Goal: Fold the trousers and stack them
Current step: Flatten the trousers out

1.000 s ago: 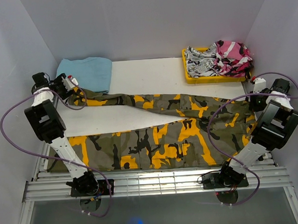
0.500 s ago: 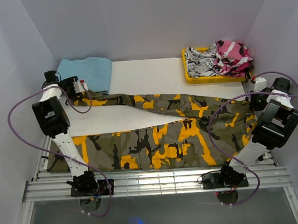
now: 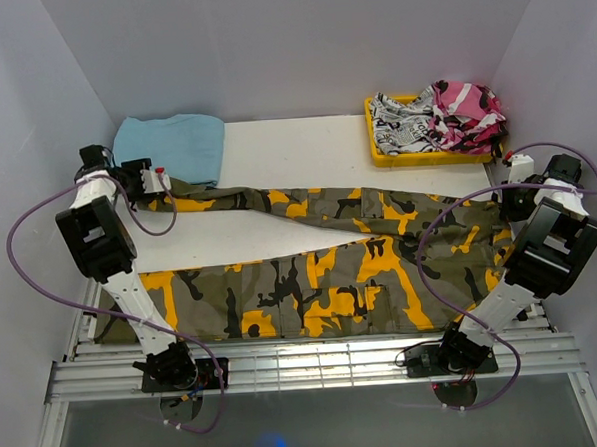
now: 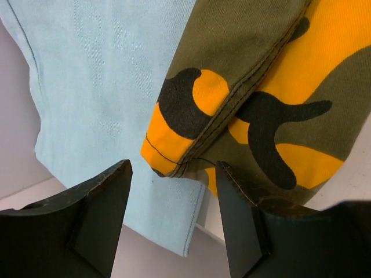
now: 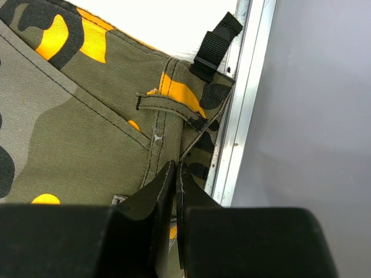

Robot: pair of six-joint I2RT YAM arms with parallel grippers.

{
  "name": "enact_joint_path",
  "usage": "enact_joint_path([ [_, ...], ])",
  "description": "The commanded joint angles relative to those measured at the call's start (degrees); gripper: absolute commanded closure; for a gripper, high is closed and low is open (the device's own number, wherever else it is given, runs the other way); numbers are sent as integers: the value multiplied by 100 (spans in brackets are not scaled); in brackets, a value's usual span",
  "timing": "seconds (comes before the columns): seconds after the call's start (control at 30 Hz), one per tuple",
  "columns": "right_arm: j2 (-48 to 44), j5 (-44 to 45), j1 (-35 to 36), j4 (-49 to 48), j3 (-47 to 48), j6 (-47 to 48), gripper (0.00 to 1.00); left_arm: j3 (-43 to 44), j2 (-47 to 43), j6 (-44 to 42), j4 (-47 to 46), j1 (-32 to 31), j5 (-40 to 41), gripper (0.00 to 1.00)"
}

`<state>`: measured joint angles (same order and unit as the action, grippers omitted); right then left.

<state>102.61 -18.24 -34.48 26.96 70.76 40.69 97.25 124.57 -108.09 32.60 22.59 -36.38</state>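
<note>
Left gripper [image 4: 173, 174] open, empty. Trousers [image 4: 272, 87] leg hem just ahead of its tips, lying over blue cloth [image 4: 98, 75]. Right gripper [image 5: 175, 169] closed, tips down on the waistband corner; can't tell if fabric is pinched. Trousers spread flat between both grippers.
</note>
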Motion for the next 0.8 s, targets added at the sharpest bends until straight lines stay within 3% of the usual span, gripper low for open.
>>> enact_joint_path([
  [0.0,66,-48,-24,-68,298,-8,92,232,-171,-177,150,-26,-10,30],
  [0.17,110,13,-33,-59,342,-8,92,751,312,-115,80,-106,228,32],
  [0.3,172,31,-33,-42,394,-17,92,1120,655,-19,88,-211,368,47],
  [0.37,189,48,-33,-24,447,-34,92,1217,761,-141,263,-237,430,50],
  [0.63,163,40,-33,37,553,-26,92,875,437,-318,405,-229,378,47],
  [0.77,163,-4,-33,55,562,-17,92,462,-11,-502,484,-167,272,40],
])
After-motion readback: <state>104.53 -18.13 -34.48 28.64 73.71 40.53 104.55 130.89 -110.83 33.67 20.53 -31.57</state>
